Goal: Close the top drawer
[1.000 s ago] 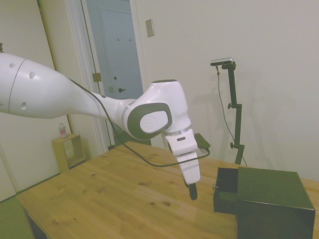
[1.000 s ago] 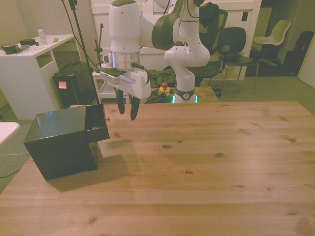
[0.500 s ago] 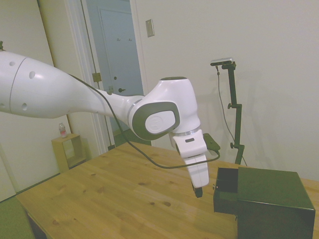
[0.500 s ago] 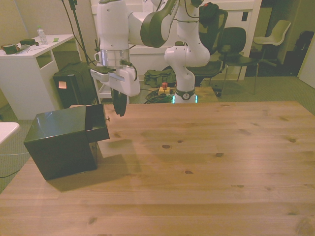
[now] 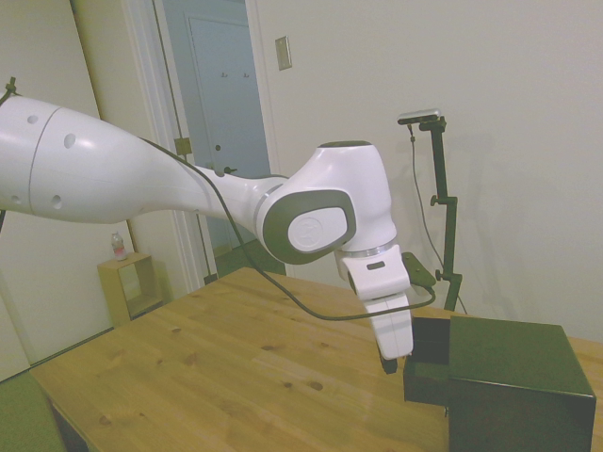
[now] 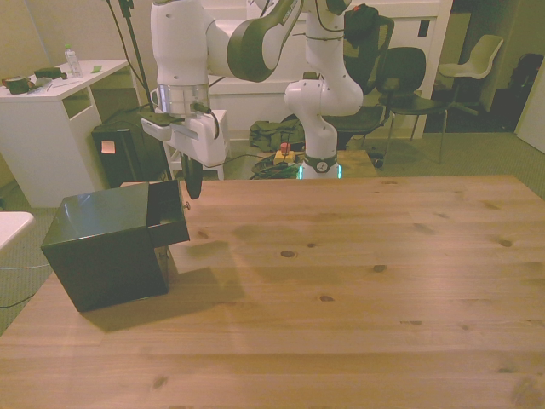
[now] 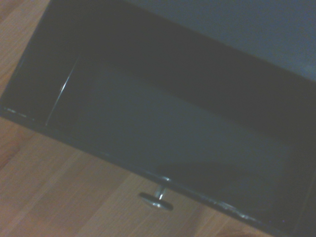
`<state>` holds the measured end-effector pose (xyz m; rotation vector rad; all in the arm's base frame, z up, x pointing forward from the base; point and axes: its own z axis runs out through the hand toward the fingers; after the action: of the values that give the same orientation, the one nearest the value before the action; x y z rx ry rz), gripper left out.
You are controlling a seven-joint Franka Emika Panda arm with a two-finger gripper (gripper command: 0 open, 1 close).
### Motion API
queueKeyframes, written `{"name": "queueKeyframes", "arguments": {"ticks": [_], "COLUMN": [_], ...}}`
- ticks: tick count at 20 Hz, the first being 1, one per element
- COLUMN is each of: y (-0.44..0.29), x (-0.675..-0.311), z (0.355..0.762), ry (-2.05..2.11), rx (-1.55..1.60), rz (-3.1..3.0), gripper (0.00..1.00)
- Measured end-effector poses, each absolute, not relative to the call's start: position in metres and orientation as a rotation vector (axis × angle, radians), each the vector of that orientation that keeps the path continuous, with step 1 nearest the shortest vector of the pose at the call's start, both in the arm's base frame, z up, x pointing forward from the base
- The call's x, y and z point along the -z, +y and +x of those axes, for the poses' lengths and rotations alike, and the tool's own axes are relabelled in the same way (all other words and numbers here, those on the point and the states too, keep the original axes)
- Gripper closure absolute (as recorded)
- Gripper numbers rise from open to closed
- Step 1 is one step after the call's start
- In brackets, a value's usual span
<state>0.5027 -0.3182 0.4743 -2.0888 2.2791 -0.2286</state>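
Note:
The top drawer (image 6: pixel 168 215) is a black box pulled partway out of the small dark glossy cabinet (image 6: pixel 100 247), towards the front view's right. A tiny silver knob (image 6: pixel 186 204) sticks out of its front. My gripper (image 6: pixel 192 182) hangs just above and beside that knob, fingers pointing down and shut on nothing. In the side view the gripper (image 5: pixel 391 362) is right against the front of the drawer (image 5: pixel 426 365). The wrist view looks down into the drawer (image 7: pixel 163 133), which is dark inside, with the knob (image 7: pixel 155 200) over the wood.
The cabinet (image 5: pixel 513 388) stands near the wooden table's (image 6: pixel 358 281) edge at the front view's left. Beyond the table are a white desk (image 6: pixel 43 111), a black box (image 6: pixel 128 149) on the floor and chairs (image 6: pixel 409 81).
My gripper moved towards the drawer front, from over the table to just beside the knob. Its fingers, apart a second ago, have come together. The drawer has not moved.

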Motion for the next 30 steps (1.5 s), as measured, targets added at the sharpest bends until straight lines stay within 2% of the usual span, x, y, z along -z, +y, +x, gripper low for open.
{"name": "queueKeyframes", "arguments": {"ticks": [19,30], "y": [-0.363,-0.383], "x": [-0.480,-0.480], "z": [0.517,0.510], "ry": [2.305,2.329], "rx": [0.236,0.240], "rz": [-2.063,-2.042], "gripper": [1.00,1.00]}}
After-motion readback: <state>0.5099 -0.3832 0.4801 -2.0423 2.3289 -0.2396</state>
